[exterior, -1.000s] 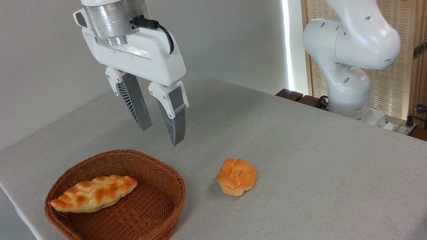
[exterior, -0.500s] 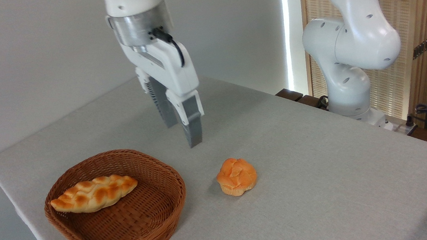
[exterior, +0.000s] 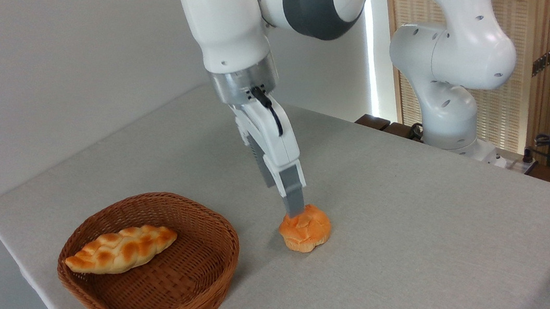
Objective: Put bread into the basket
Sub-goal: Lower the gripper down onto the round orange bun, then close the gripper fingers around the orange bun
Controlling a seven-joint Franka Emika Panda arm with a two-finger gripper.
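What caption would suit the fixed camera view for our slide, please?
Gripper poised directly over the bun on the table, braided loaf lying in the wicker basket.

Lab: robot arm [exterior: 451, 49], cloth-covered table [exterior: 422, 241]

One fixed camera watches me from above the table's [exterior: 422, 241] near edge, looking down and across toward its far corner and the wall. It sits fairly close; my base stands beyond the table's right edge.
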